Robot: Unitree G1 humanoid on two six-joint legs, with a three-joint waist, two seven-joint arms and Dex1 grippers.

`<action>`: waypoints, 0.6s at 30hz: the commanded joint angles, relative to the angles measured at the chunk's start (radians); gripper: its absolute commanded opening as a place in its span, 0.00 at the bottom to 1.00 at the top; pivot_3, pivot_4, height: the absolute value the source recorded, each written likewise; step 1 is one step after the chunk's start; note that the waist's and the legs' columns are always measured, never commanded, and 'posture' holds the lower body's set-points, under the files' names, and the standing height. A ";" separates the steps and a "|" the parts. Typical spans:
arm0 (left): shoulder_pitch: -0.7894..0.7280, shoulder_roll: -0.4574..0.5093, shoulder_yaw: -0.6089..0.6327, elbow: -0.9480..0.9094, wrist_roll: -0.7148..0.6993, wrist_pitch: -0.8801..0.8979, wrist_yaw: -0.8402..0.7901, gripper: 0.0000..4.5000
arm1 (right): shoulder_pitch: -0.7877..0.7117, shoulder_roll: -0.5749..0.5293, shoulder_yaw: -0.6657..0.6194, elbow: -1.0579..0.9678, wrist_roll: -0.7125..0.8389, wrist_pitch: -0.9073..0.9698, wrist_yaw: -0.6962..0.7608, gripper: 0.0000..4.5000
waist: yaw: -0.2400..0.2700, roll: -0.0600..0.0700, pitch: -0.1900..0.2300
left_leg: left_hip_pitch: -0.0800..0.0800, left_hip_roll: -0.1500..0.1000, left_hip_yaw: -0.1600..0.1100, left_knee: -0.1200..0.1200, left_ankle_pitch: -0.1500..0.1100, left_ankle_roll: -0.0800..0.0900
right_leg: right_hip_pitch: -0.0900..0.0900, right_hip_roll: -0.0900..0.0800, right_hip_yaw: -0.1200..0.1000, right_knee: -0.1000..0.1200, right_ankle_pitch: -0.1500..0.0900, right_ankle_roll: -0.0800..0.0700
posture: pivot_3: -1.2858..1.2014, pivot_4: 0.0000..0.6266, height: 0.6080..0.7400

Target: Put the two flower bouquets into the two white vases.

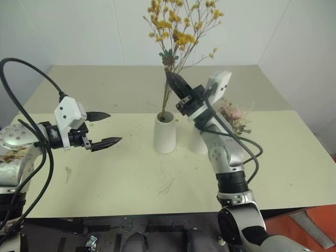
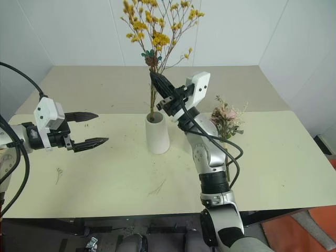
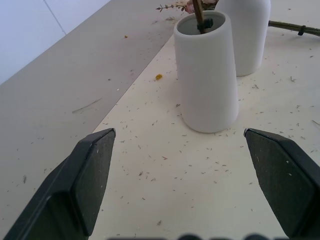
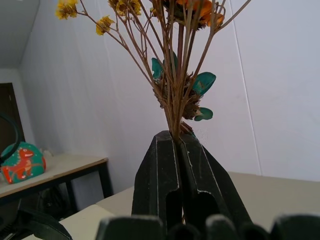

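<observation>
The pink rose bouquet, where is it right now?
In the head views the pink rose bouquet sits on the table's right side, just behind the right arm, right of the tapered white vase.

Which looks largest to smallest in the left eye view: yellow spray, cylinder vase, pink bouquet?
1. Yellow spray
2. Cylinder vase
3. Pink bouquet, partly hidden by the right arm, so its rank is unsure.
</observation>
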 commanded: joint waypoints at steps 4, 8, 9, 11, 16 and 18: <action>-0.016 0.000 0.004 -0.011 0.001 -0.019 0.007 1.00 | 0.022 -0.006 0.013 0.003 -0.036 -0.109 0.023 0.22 | 0.000 0.000 0.000 | 0.000 0.000 0.000 0.000 0.000 0.000 | 0.000 0.000 0.000 0.000 0.000 0.000 | 0.52 0.24 1.00; -0.023 -0.004 -0.003 -0.003 0.005 -0.025 0.003 1.00 | 0.038 -0.014 0.030 -0.004 -0.051 -0.117 0.032 0.53 | 0.000 0.000 0.000 | 0.000 0.000 0.000 0.000 0.000 0.000 | 0.000 0.000 0.000 0.000 0.000 0.000 | 0.52 0.24 1.00; -0.023 -0.004 -0.004 -0.002 0.006 -0.025 0.003 1.00 | 0.040 -0.014 0.031 -0.006 -0.049 -0.116 0.032 0.60 | -0.001 0.000 0.000 | 0.000 0.000 0.000 0.000 0.000 0.000 | 0.000 0.000 0.000 0.000 0.000 0.000 | 0.52 0.24 1.00; -0.022 -0.006 -0.005 -0.001 0.008 -0.028 0.001 1.00 | 0.059 -0.028 0.053 -0.028 -0.057 -0.112 0.056 0.75 | -0.001 0.000 0.000 | 0.000 0.000 0.000 0.000 0.000 0.000 | 0.000 0.000 0.000 0.000 0.000 0.000 | 0.52 0.24 1.00; -0.021 -0.014 0.007 0.002 -0.008 -0.038 -0.003 1.00 | 0.124 -0.085 0.113 -0.113 -0.081 -0.099 0.112 0.99 | 0.001 0.000 0.000 | 0.000 0.000 0.000 0.000 0.000 0.000 | 0.000 0.000 0.000 0.000 0.000 0.000 | 0.52 0.24 1.00; -0.023 -0.011 0.000 0.008 0.002 -0.041 -0.002 1.00 | 0.131 -0.123 0.137 -0.146 -0.130 -0.035 0.077 0.99 | 0.001 0.000 0.000 | 0.000 0.000 0.000 0.000 0.000 0.000 | 0.000 0.000 0.000 0.000 0.000 0.000 | 0.52 0.24 1.00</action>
